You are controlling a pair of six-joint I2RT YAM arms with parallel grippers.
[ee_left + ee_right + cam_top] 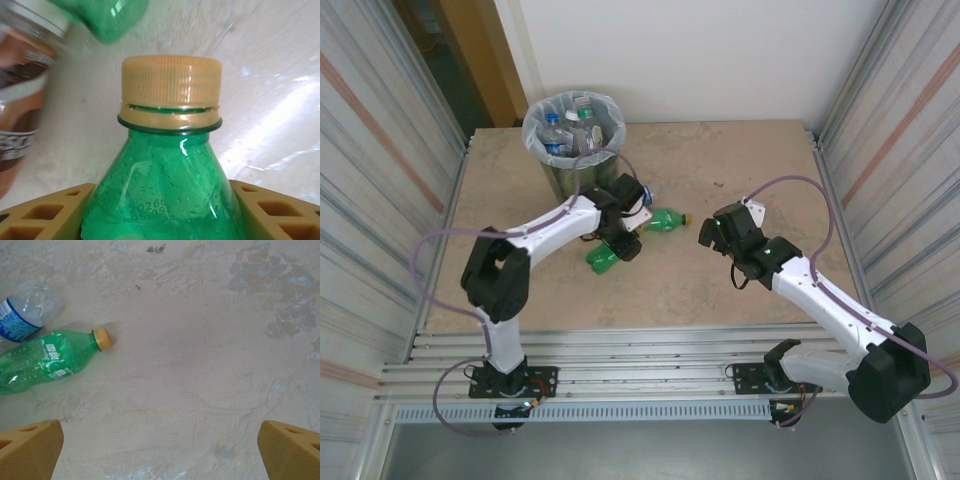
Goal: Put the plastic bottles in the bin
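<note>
Top external: clear plastic bottles (570,130) lie in the tall dark lined bin (563,178). My left pincer (162,220) clamps a green gold-capped bottle (165,170), right pincer (160,447) gapes; another green bottle (45,362) awaits.

We see bare worktop (760,170) from twelve to three o'clock of the right pincer (712,232), whose jaws stand wide; a pincer could pass there freely. At its nine o'clock the far green bottle (665,220) and a clear bottle (25,310) lie in the way. The left pincer (618,240) is crowded: the near green bottle (165,190) fills its gap, and a brown bottle (17,100) lies just beside at nine o'clock in the wrist view. The bin (535,125) blocks its eleven o'clock.
</note>
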